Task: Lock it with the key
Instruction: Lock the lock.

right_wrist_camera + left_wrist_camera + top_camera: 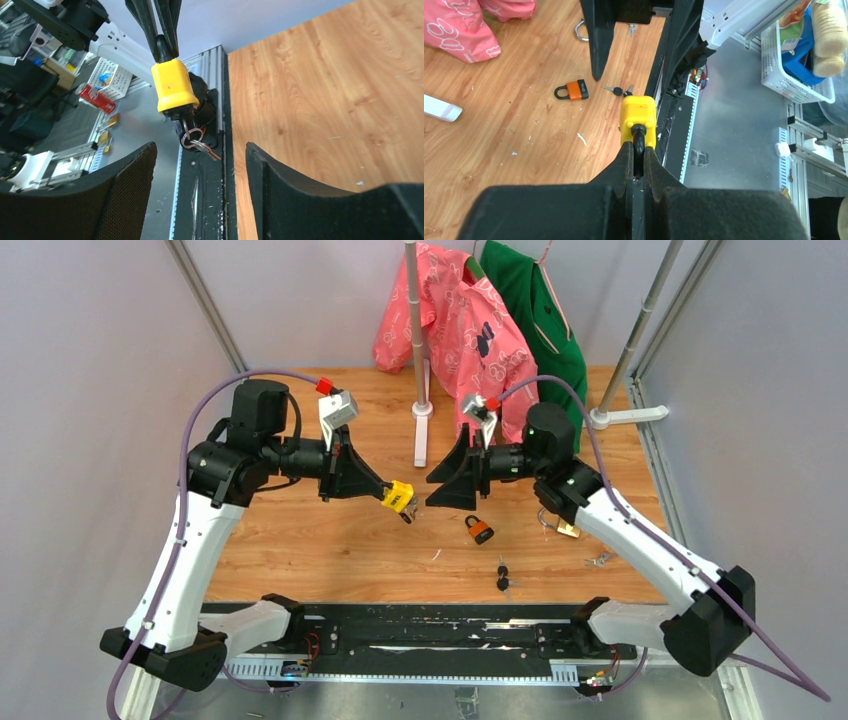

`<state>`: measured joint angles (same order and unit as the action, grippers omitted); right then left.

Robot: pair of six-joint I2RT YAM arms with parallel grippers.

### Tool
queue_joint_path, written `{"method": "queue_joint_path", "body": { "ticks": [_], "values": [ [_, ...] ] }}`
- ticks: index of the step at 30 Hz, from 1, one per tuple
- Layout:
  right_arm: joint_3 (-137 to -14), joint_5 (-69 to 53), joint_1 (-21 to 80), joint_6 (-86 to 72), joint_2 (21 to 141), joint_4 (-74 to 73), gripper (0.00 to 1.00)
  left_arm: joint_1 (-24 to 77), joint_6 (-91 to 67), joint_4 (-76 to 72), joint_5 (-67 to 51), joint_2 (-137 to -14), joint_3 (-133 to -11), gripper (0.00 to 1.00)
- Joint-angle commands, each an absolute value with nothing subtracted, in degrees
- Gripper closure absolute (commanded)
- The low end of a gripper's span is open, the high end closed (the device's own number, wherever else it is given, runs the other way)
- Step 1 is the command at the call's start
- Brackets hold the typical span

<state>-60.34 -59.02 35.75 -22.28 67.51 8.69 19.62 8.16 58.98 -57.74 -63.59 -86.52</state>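
Black-headed keys [503, 576] lie nearest the front on the wooden table [300, 550], orange padlock [479, 530] just behind, brass padlock [566, 528] beside the right arm. Above them, left gripper [385, 492] clamped on the yellow padlock [399, 497] shackle, key ring [192, 139] hanging from its base. Right gripper [430, 492] jaws apart, facing it, not touching. Far back: pink shirt [460, 330], dark print unreadable, green shirt [535, 310].

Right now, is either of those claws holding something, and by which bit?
The left gripper is shut on the yellow padlock, pinching its black shackle. The right gripper is open and holds nothing.
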Motion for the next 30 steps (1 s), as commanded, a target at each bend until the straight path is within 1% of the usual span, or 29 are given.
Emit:
{"method": "queue_joint_path", "body": {
  "ticks": [1,3,6,9,11,13,14,17,19,22,30],
  "values": [
    [-60.0,-62.09,39.32,-25.09,69.71,15.25,0.32,19.25,9.18,58.62,-60.09,-62.69,-86.35,1.0],
    [-59.27,-62.97,39.98,-27.29,70.75,18.29,0.36,19.25,9.21,58.57,-60.03,-62.82,-86.37,1.0],
    [-59.19,-63.84,40.27,-29.29,72.05,20.25,0.37,19.25,9.3,58.62,-60.18,-63.11,-86.32,1.0],
    [-59.64,-65.27,40.92,-29.54,73.02,20.96,0.4,19.25,9.33,58.62,-60.08,-63.28,-86.1,1.0],
    [-60.13,-66.08,41.2,-29.43,73.73,20.74,0.49,19.25,9.4,58.62,-60.01,-63.39,-86.05,1.0],
    [-60.44,-66.5,41.24,-29.4,74.1,20.66,0.64,19.25,9.61,58.62,-60.11,-63.46,-86.13,1.0],
    [-60.65,-66.57,41.29,-29.37,74.36,20.47,0.69,19.25,9.66,58.58,-60.0,-63.57,-86.21,1.0],
    [-60.99,-66.59,41.27,-29.28,74.93,19.76,0.74,19.25,9.76,58.64,-60.02,-63.74,-86.29,1.0],
    [-61.08,-66.68,41.31,-29.53,75.29,19.86,0.8,19.25,9.96,58.7,-60.11,-63.82,-86.25,1.0],
    [-61.09,-66.73,41.32,-29.53,75.47,19.42,1.0,19.24,10.27,58.64,-59.86,-63.77,-86.17,1.0],
    [-58.24,-67.62,41.33,-28.36,73.12,17.45,1.0,19.25,12.23,60.47,-58.88,-64.18,-86.93,1.0]
  ]
}}
